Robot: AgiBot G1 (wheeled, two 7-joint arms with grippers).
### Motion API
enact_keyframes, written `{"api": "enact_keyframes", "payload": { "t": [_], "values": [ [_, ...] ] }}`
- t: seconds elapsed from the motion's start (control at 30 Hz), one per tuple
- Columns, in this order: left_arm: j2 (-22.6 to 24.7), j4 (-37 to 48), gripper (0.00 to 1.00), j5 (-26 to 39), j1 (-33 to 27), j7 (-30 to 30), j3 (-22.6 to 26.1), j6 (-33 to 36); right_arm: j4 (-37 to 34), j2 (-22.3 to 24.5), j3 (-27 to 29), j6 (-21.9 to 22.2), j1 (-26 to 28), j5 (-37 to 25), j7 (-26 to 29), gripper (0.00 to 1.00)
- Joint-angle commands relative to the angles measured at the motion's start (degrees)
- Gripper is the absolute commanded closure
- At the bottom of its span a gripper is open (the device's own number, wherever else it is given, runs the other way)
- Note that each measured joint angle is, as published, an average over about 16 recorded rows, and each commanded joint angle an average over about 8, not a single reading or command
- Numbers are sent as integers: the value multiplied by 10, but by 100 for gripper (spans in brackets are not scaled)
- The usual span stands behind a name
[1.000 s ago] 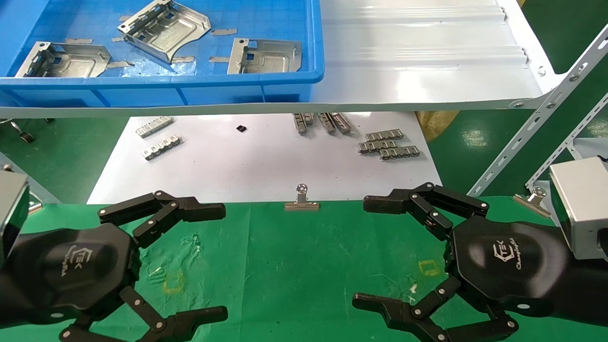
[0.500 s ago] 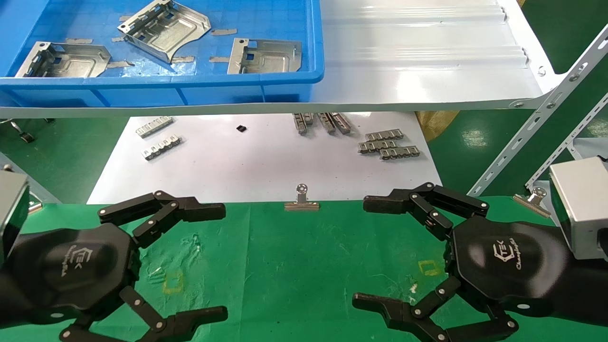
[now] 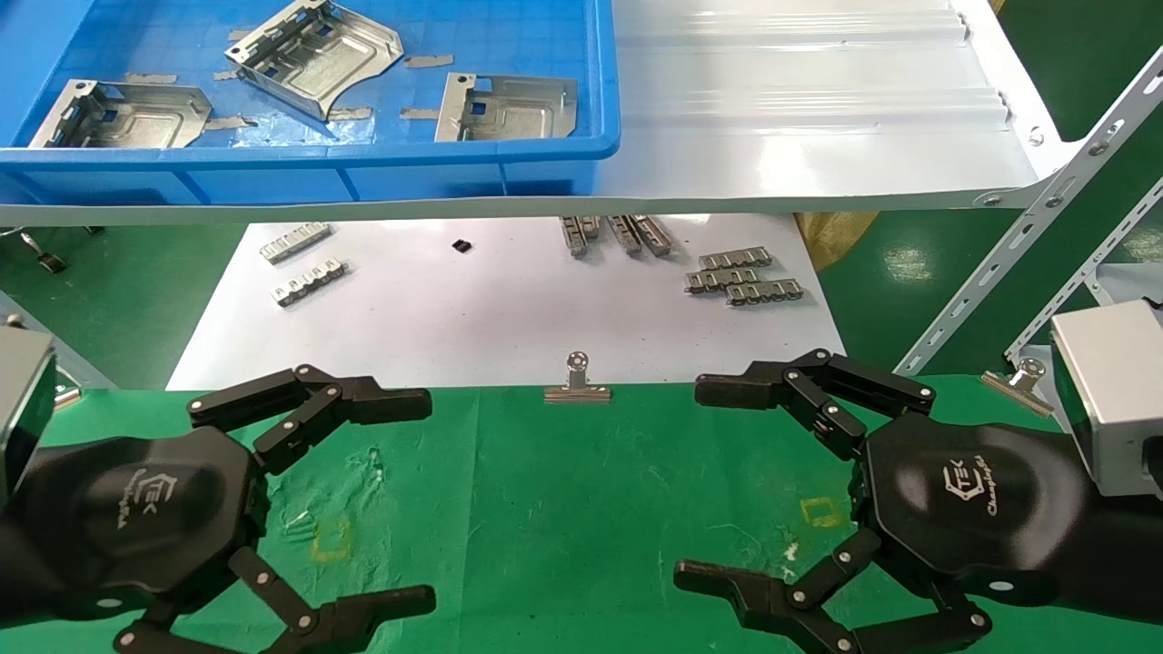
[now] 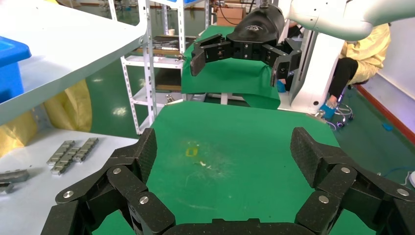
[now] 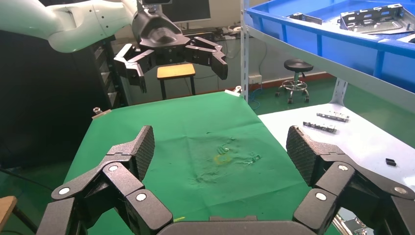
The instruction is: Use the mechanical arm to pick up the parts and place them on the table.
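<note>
So both grippers are just hanging over the green table, facing each other. Left gripper sits over the left side, fingers spread wide, nothing in them. Right gripper is the same deal on the right, spread and empty. The three parts are all up in the blue tray on the shelf, well away from both. A binder clip sits at the cloth's far edge between them.
</note>
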Motion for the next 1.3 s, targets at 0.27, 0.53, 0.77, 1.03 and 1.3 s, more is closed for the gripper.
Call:
{"api": "enact_keyframes", "payload": {
  "t": [0.27, 0.53, 0.77, 1.03, 1.3],
  "values": [
    [0, 0, 0, 0, 0, 0, 0, 0, 0, 0, 0, 0, 0, 0, 0, 0],
    [0, 0, 0, 0, 0, 0, 0, 0, 0, 0, 0, 0, 0, 0, 0, 0],
    [0, 0, 0, 0, 0, 0, 0, 0, 0, 0, 0, 0, 0, 0, 0, 38],
    [0, 0, 0, 0, 0, 0, 0, 0, 0, 0, 0, 0, 0, 0, 0, 100],
    [0, 0, 0, 0, 0, 0, 0, 0, 0, 0, 0, 0, 0, 0, 0, 100]
  ]
}}
